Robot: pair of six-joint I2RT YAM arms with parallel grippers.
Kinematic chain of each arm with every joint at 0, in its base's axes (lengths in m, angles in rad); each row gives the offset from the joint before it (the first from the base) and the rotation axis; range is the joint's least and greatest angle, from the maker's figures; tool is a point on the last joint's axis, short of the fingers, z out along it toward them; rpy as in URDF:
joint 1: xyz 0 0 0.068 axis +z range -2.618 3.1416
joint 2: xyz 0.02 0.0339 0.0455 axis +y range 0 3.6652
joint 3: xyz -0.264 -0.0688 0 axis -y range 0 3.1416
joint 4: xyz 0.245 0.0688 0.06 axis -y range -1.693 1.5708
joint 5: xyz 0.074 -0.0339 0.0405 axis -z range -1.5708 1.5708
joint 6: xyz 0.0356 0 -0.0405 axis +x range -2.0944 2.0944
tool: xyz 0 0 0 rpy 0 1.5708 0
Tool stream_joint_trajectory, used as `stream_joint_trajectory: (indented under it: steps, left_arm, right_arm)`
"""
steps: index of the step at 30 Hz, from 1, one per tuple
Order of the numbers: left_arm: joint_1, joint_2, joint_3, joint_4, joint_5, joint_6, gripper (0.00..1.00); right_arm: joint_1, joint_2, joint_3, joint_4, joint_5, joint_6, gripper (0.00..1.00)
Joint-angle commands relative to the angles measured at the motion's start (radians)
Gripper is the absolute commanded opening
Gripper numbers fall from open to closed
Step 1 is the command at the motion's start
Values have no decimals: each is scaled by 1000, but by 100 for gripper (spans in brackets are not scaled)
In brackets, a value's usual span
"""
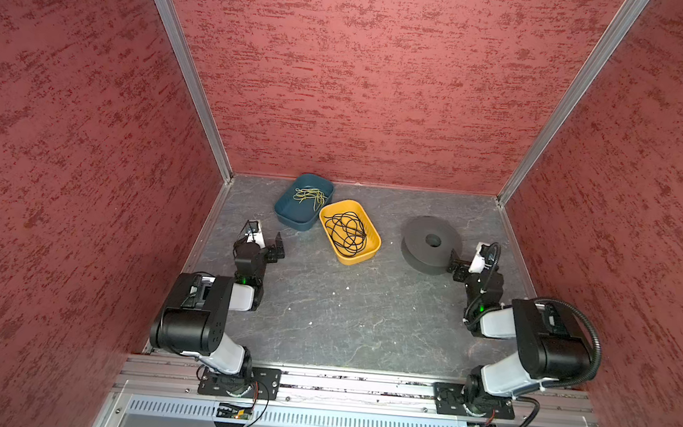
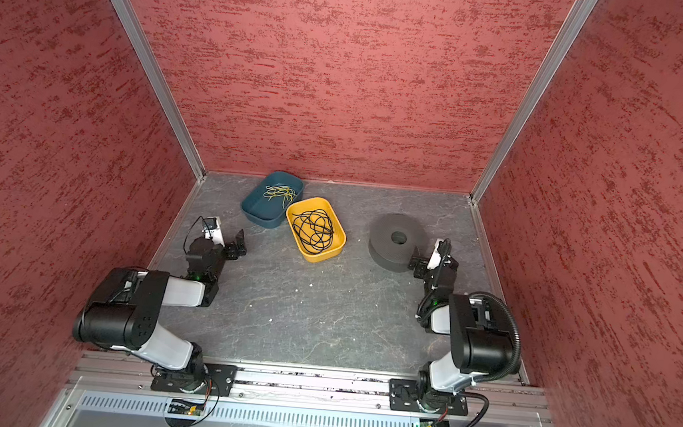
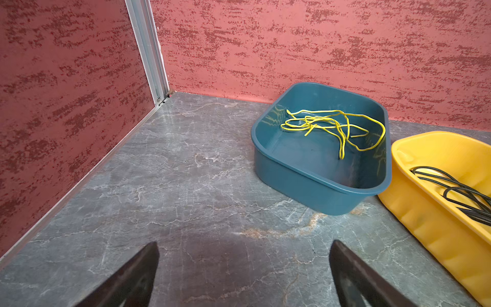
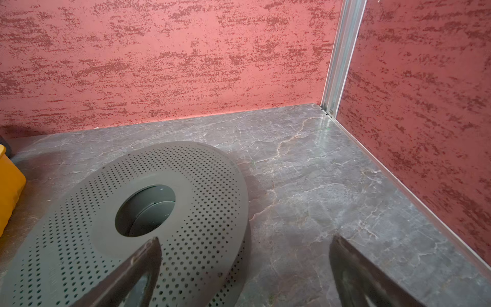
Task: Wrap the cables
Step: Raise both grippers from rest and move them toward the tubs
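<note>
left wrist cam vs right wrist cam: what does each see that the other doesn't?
Left wrist only: the blue tub with yellow strands in it, the black cable lying in the yellow tub, and the left gripper, open above the table.
Right wrist only: the grey perforated spool lying flat, and the right gripper, open beside it.
Both: the yellow tub (just a corner in the right wrist view), the table and the red walls.

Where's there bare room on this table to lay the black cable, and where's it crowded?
Free: the wide middle of the table, nearer than the yellow tray; the corner behind the spool. Crowded: blue tray beside yellow; right claw by the spool.
</note>
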State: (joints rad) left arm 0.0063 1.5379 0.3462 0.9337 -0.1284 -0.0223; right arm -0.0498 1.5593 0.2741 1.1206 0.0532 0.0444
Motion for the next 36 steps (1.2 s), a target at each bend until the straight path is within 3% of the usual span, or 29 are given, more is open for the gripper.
stream_joint_trajectory:
  steps: [1,9,13,31,36]
  left_arm:
    - [3,-2,14,-2,6,-5,99]
    - [4,-2,14,-1,8,-5,99]
    - [5,-2,16,-4,9,-6,99]
    - [3,-2,14,-3,9,-3,99]
    - [-19,-20,26,-27,-51,5,100]
  right_arm:
    - [-5,-13,14,20,-14,-16,99]
    - [-6,-13,13,22,-12,-16,99]
    - [-7,-14,0,45,54,10,99]
    - [-4,-16,-4,53,55,5,99]
    - [5,-97,-4,-9,50,-9,99]
